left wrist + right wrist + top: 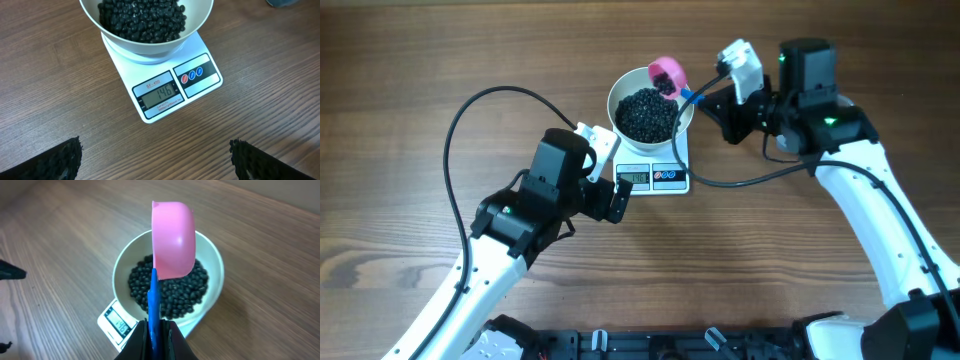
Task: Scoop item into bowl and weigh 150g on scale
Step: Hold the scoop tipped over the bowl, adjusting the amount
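Observation:
The white bowl (pixel 617 95) stands on the small white scale (pixel 660 177) and holds a heap of black beans (pixel 646 113). On the scale (pixel 200 82) the display reads 146. My right gripper (pixel 156 327) is shut on the blue handle of a pink scoop (pixel 172 235). The scoop is tipped over the bowl (pixel 120 265) with its outer side facing the wrist camera, so its inside is hidden. My left gripper (pixel 155 150) is open over bare table just in front of the scale, with nothing between its fingers (pixel 60 160).
A black cable (pixel 460 120) loops from the left arm across the wooden table. Another cable (pixel 750 180) runs from the right arm toward the scale. A black frame (pixel 650 345) lies along the table's near edge.

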